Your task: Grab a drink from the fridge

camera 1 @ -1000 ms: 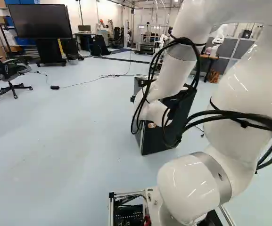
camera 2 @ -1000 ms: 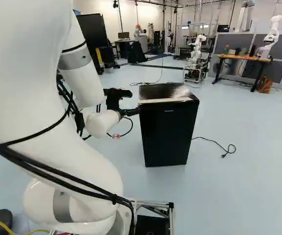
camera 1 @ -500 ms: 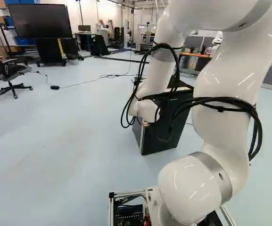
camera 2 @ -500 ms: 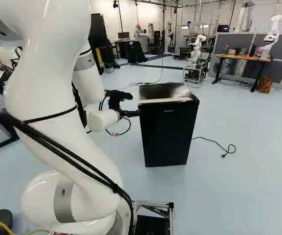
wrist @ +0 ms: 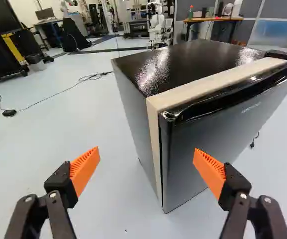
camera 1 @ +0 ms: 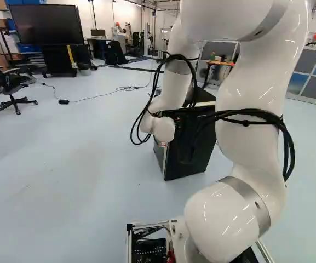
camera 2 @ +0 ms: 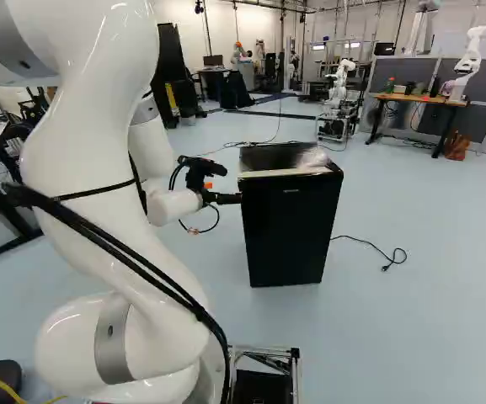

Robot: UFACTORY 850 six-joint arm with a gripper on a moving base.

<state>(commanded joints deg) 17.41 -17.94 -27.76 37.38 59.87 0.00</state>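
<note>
The gripper point(camera 2: 232, 199) is spread wide, with a big gap between its orange pads point(wrist: 86, 167). The black fridge point(camera 2: 289, 231) stands on the floor point(camera 2: 445, 337). Looking out from the gripper, its near corner is a bit past 12 o'clock. The door point(wrist: 182, 164) looks shut, next to a cream strip point(wrist: 208, 83). In the right base view, the fridge is at about 4 o'clock from the gripper, very close; I can't tell if they touch. A black cord point(camera 2: 386, 268) lies at 4 o'clock from the fridge.
</note>
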